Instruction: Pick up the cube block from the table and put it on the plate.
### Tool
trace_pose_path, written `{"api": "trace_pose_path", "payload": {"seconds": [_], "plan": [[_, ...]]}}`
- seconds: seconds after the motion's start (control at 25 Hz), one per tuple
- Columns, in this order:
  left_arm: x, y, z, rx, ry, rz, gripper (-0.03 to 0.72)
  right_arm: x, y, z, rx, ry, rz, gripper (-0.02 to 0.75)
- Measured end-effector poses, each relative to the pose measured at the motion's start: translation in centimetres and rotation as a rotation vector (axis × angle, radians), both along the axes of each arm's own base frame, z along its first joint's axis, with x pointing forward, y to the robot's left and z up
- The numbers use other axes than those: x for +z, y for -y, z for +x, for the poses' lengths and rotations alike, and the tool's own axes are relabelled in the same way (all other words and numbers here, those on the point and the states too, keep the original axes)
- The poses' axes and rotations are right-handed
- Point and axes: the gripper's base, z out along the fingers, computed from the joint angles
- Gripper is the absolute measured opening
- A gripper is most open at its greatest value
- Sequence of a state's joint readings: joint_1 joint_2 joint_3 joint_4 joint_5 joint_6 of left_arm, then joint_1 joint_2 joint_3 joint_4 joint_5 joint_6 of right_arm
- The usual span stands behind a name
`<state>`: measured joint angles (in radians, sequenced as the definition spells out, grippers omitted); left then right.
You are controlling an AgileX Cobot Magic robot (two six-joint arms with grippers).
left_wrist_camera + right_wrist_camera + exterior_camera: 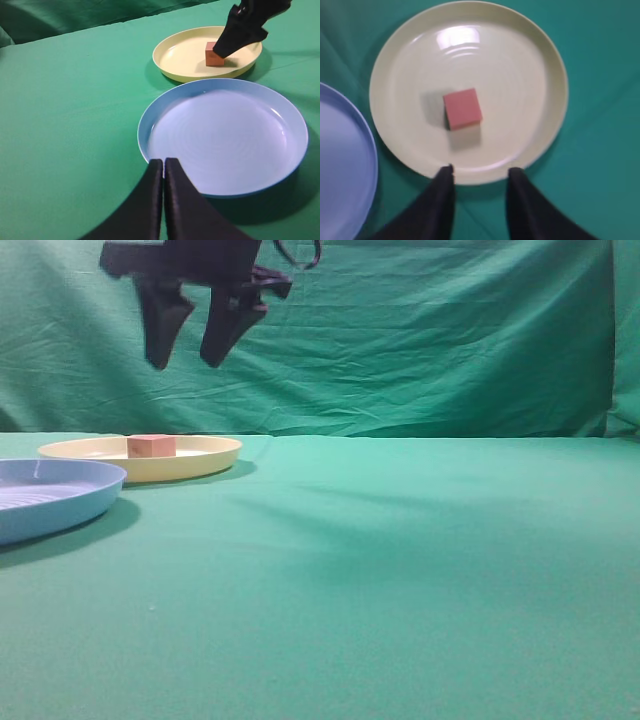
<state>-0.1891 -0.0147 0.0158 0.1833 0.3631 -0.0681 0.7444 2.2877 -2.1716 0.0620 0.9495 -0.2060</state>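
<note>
A: Exterior view first. The cube block (151,446) sits on the cream plate (205,462), and the right gripper (185,348) hangs high above it, jaws apart and empty. A blue plate (60,502) lies just beside on the table (420,570).

B: So the placing looks done. My advice: lift the arm straight up and away, so a finger can't clip the rim.

A: Left wrist view: the left gripper (163,172) has its fingers pressed together on nothing, hovering at the blue plate's near edge. The right arm hides part of the cube from here.

B: Does the exterior view show the left gripper?

A: No. Right wrist view looks straight down: the cube lies flat near the plate's middle, well clear of the spread fingers (445,192), which the side-on exterior view can't confirm.
</note>
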Motion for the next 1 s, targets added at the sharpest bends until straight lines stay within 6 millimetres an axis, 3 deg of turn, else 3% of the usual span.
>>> {"api": "trace_pose_path", "payload": {"seconds": [0.12,0.24,0.48,0.6,0.72,1.0], "plan": [[0.0,0.0,0.0,0.000,0.000,0.000,0.000,3.5,2.1,-1.0,-0.111,-0.006,-0.065,0.087],[0.0,0.0,0.0,0.000,0.000,0.000,0.000,7.0,4.2,-2.1,-0.205,0.017,-0.102,0.000],[0.0,0.0,0.0,0.000,0.000,0.000,0.000,15.8,8.8,-6.7,-0.255,0.098,-0.013,0.000],[0.0,0.0,0.0,0.000,0.000,0.000,0.000,17.9,11.4,-9.5,-0.253,0.130,0.020,0.000],[0.0,0.0,0.0,0.000,0.000,0.000,0.000,18.4,13.8,-12.2,-0.238,0.162,0.048,0.000],[0.0,0.0,0.0,0.000,0.000,0.000,0.000,17.4,19.1,-18.4,-0.199,0.220,0.122,0.000]]}}
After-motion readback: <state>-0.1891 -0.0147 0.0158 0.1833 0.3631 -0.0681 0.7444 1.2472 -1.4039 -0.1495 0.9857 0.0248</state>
